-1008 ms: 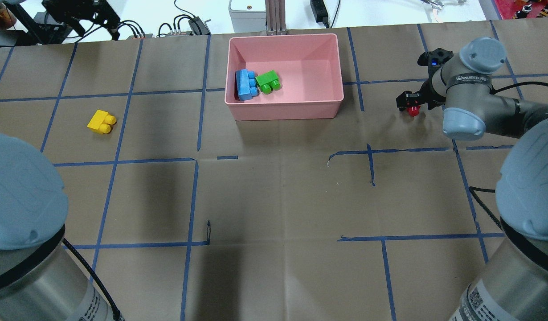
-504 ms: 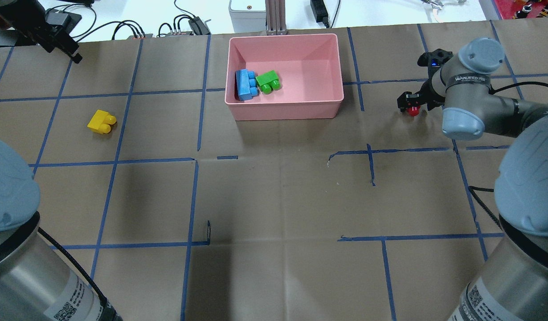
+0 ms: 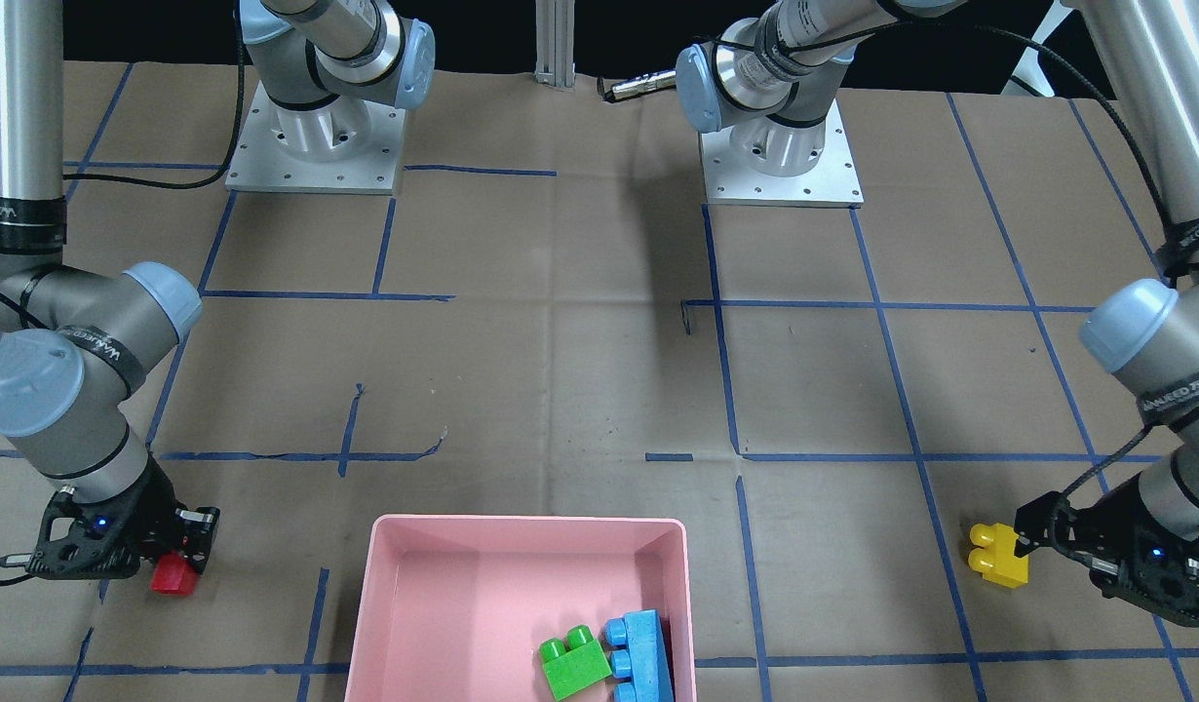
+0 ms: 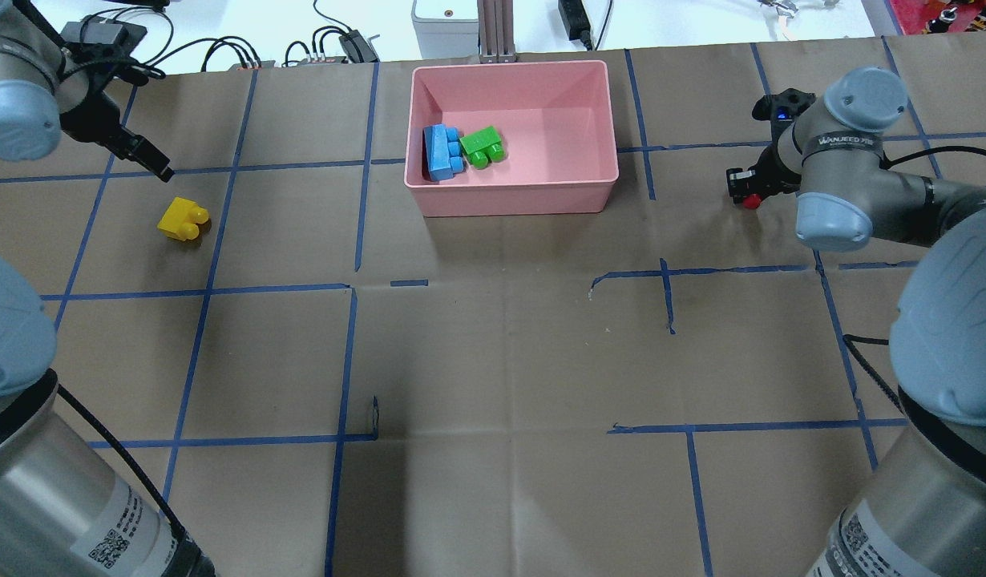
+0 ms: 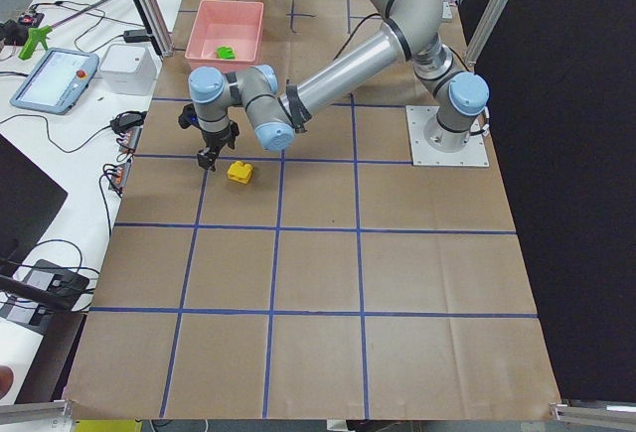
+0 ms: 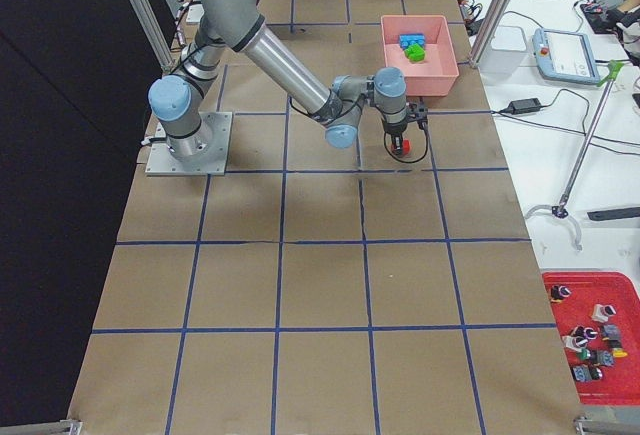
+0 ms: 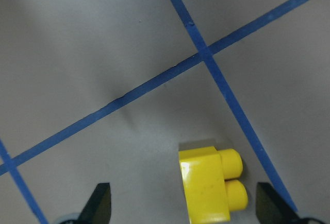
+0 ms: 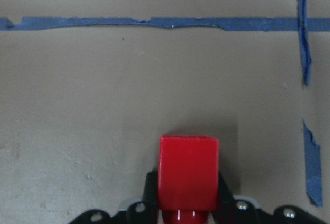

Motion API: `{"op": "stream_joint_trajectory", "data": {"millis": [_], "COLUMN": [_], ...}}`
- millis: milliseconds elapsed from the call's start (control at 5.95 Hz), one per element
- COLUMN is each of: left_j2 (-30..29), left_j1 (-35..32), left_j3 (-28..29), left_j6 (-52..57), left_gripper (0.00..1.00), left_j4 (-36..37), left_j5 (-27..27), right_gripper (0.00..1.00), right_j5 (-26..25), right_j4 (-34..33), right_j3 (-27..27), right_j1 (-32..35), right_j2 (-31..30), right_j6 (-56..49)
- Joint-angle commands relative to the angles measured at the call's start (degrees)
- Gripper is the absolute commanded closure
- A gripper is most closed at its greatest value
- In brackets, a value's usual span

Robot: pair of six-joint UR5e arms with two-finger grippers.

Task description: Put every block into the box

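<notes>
The yellow two-stud block (image 4: 182, 219) lies on the table at the left. My left gripper (image 4: 160, 167) hangs open just beyond and above it. In the left wrist view the yellow block (image 7: 209, 183) sits between the spread fingertips (image 7: 100, 206), nearer the right one. My right gripper (image 4: 741, 188) is shut on the red one-stud block (image 4: 751, 200), low over the table to the right of the box. The right wrist view shows the red block (image 8: 188, 172) pinched between the fingers. The light blue block (image 4: 439, 152) and the green block (image 4: 482, 146) lie in the pink box (image 4: 541, 120).
Brown paper with blue tape lines (image 4: 349, 353) covers the table. Cables and a power unit (image 4: 349, 44) lie past the far edge, with a metal post (image 4: 493, 32) behind the box. The arm bases (image 3: 315, 146) stand on the robot's side.
My left arm has swung in from the far left corner, down to the yellow block. My right gripper's fingers have drawn in against the red block.
</notes>
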Motion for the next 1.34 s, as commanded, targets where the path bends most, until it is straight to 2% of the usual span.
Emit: {"op": "stream_joint_trajectory", "data": {"millis": [0,168,504,672,840,1008,1176], "left_j2": [-1.32,-2.98,-3.26,-3.09,-2.65,-2.56,-2.3], "left_j1": [0.05,0.31,0.58,1.1,1.19,1.19,1.19], "left_j3": [-4.94,-5.04,-5.13,-5.22,-5.39,-5.39,-5.39], "left_j6": [-2.69,-2.7,-2.53,-2.53,-2.61,-2.79,-3.66], "left_gripper": [0.02,0.01,0.02,0.13,0.28,0.43,0.54], "left_j4": [4.94,4.95,4.86,4.69,4.25,3.98,3.98], "left_j5": [-2.5,-2.79,-2.44,-2.26,-2.17,-2.09,-1.82], "right_gripper": [0.91,0.91,0.9,0.91,0.91,0.91,0.92], "right_j5": [-4.3,-7.04,-6.02,-5.31,-5.65,-5.92,-6.27], "right_j4": [2.21,2.58,6.07,8.44,8.64,10.3,11.62], "right_j3": [-1.84,-2.98,-5.52,-8.33,-12.79,-15.88,-15.48], "right_j1": [0.01,0.01,0.27,4.45,11.63,14.4,15.38], "right_j2": [-1.74,-3.93,-12.43,-15.43,-15.38,-14.42,-13.97], "right_j6": [-2.02,-8.56,-19.73,-20.4,-20.32,-19.53,-18.92]}}
